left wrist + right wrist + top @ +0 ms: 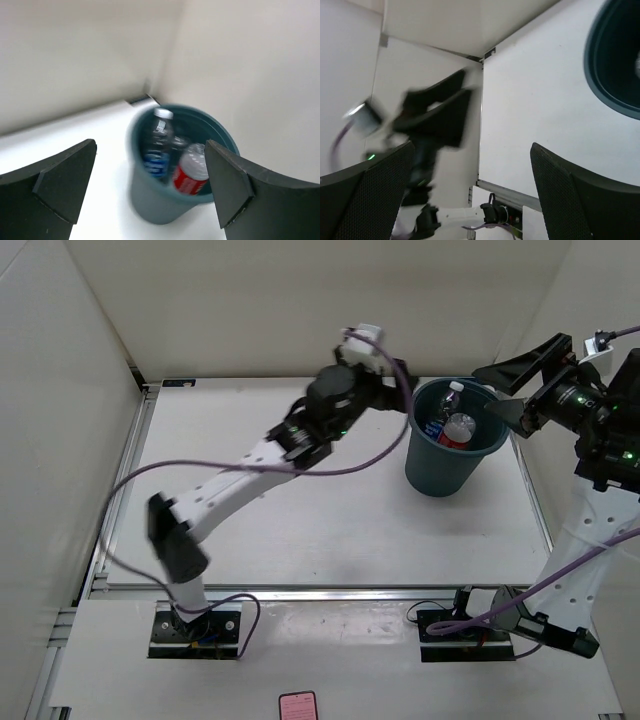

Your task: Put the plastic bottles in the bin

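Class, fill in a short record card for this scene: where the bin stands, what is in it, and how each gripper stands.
Bin: dark teal bin, upright at the far right of the white table
Contents: blue-labelled bottle and red-labelled bottle inside the bin; any others cannot be made out
Left gripper: open, holding nothing, beside the bin's left rim
Right gripper: open, holding nothing, at the bin's right side

The left arm (235, 480) stretches far forward, and the left hand (150, 150) is wide open, holding nothing. The right arm (600, 510) stands tall, and the right hand (503, 390) is wide open too.
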You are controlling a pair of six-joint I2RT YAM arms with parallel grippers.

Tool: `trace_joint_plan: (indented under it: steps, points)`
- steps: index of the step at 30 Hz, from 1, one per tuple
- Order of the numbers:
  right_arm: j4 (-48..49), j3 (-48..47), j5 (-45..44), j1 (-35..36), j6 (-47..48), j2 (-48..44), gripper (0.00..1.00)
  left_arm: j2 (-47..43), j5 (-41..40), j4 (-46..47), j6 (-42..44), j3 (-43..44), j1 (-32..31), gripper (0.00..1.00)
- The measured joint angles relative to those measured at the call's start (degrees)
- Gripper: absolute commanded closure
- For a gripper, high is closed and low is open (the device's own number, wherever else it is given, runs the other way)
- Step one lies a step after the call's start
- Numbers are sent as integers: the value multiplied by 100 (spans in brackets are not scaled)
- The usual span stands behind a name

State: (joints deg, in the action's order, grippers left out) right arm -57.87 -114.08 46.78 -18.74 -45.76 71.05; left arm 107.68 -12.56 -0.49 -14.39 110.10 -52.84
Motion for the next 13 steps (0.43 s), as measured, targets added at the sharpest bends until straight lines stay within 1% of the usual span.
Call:
trace_joint_plan:
  steps: [3, 5, 7, 10, 13]
  points:
    - [-203, 160, -260, 0, 35, 98, 0, -1683, -656, -24, 313, -1167, 2, 0]
    - [-306, 223, -376, 0, 55, 157, 0, -2555, -1084, -46, 450, -1698, 2, 0]
    - [-400, 223, -455, 0, 118, 219, 0, -3220, -1427, 9, 581, -2146, 13, 0]
    - [-544, 203, -557, 0, 214, 284, 0, -3897, -2039, -42, 691, -2776, 15, 0]
    - [-671, 122, -649, 0, 306, 321, 0, -4424, -2951, -267, 675, -3665, 17, 0]
